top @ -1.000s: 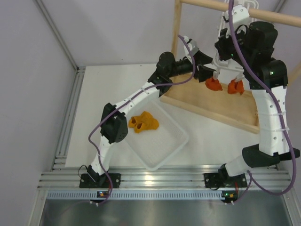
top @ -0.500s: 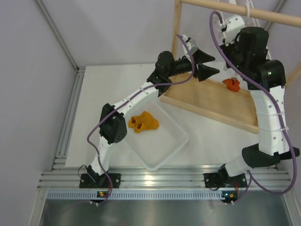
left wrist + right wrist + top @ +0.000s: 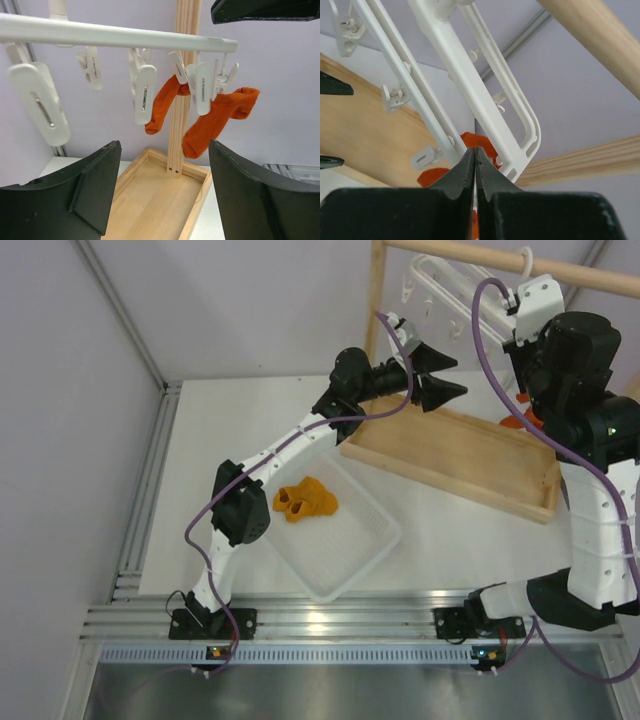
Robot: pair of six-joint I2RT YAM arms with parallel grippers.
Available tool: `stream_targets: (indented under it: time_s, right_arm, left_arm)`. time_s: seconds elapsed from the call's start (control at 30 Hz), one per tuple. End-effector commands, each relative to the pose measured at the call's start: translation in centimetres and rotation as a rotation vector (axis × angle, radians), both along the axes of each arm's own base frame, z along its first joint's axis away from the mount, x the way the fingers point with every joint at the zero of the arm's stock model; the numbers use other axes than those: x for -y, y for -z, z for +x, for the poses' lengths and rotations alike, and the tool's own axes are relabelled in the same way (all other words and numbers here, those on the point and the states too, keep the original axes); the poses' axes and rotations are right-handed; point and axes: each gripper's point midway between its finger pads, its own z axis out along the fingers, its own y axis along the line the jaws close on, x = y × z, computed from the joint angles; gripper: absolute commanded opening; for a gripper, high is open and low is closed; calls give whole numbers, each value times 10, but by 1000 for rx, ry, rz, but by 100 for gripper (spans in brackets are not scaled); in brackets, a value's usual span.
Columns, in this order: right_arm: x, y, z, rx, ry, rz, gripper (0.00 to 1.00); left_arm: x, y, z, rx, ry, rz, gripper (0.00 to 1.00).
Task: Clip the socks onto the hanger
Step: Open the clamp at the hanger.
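Left wrist: left gripper (image 3: 165,170) gapes, empty; red-orange socks (image 3: 212,120) hang clipped to the hanger (image 3: 115,35). Right gripper (image 3: 474,157) is closed on nothing.

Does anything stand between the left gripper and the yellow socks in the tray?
Nothing visible does: the yellow socks lie uncovered in the white tray, and the open left gripper hangs by the wooden rack.

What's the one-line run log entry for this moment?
left gripper open, empty, facing hanger | right gripper shut, by hanger | two red-orange socks clipped | yellow-orange socks in tray
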Motion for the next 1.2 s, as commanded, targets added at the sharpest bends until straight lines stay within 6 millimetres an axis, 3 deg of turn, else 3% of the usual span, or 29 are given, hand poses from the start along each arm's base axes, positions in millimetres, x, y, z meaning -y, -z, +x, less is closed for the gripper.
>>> stream_targets:
  time_s: [0.0,0.13,0.27,0.43,0.53,0.7,0.87,1.03,1.17]
  right_arm:
    - [15,-26,-5,111,59,10,0]
    - [3,-35,-9,168,-13,80,11]
    - [-6,-39,-18,217,-75,132,30]
    - [-3,-33,-26,246,-76,217,34]
    - [-4,-43,-30,295,-99,275,37]
    - [-23,-61,-41,375,-220,351,41]
    - [-36,-41,-48,342,-279,432,45]
    - [-34,-32,-55,371,-269,475,56]
    - [-34,-26,-59,374,-268,495,59]
  left_arm:
    - [-10,-41,-8,79,-17,-65,76]
    - [-10,-41,-8,81,-13,-69,76]
    - [-10,-44,-8,85,-17,-75,76]
    - [-8,-43,-23,84,64,-91,76]
    - [-4,-41,-34,90,107,-87,76]
    - [6,-38,-48,102,114,-92,75]
    - [21,-33,-41,74,70,-109,75]
    - [37,-27,-32,43,17,-136,75]
    - [46,-30,-26,28,-35,-182,75]
